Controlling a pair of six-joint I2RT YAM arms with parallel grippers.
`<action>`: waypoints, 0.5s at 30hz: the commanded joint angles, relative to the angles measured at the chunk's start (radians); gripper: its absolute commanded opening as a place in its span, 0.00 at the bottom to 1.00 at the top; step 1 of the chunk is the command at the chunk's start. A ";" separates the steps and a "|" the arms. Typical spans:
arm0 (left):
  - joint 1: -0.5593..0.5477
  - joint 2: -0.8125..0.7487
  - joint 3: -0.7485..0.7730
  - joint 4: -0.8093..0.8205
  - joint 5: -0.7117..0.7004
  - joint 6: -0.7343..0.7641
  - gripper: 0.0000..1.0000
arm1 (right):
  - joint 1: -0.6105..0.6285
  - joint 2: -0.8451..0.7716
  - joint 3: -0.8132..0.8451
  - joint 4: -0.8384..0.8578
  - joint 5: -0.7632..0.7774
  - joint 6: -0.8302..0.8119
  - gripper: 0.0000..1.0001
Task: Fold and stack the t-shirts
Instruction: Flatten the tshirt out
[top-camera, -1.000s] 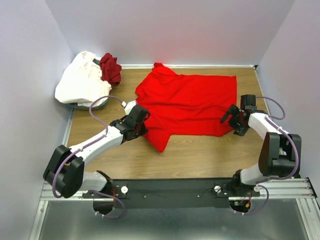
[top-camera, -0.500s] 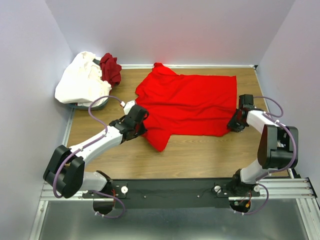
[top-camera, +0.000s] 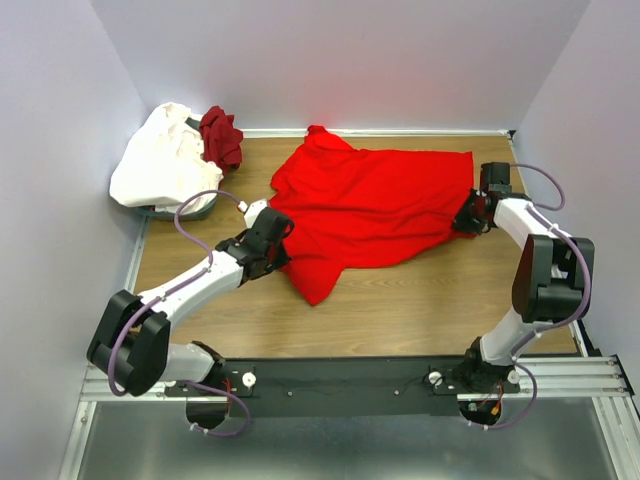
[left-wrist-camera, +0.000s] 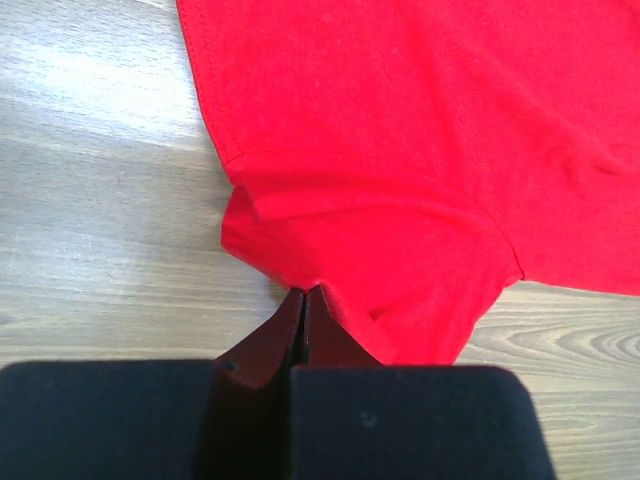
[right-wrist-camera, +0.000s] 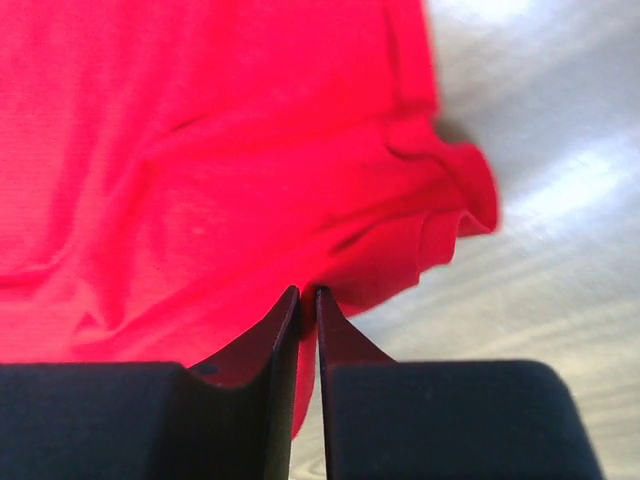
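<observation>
The red t-shirt (top-camera: 375, 205) lay spread, wrinkled, across the table (top-camera: 400, 310) ctr. L gripper (top-camera: 283, 247), jaws fully closed, pinched its sleeve edge at 8 o'clock; R gripper (top-camera: 466, 216), jaws nearly closed, nipped the bunched hem at 3 o'clock. White t-shirt (top-camera: 160, 160) and maroon t-shirt (top-camera: 220, 135) sat heaped at 10 o'clock.

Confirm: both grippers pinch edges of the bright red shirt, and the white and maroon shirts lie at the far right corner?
No: the white shirt and maroon shirt lie at the far left corner, per the top external view. The left gripper and right gripper do pinch edges of the bright red shirt.
</observation>
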 joint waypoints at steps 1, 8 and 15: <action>0.011 0.014 0.020 0.023 0.010 0.024 0.00 | 0.027 0.049 0.058 0.002 -0.072 0.003 0.20; 0.018 0.060 0.052 0.033 0.026 0.047 0.00 | 0.028 0.031 0.103 -0.006 -0.025 0.003 0.52; 0.020 0.089 0.081 0.038 0.030 0.059 0.00 | 0.027 -0.139 0.028 -0.024 0.089 0.022 0.86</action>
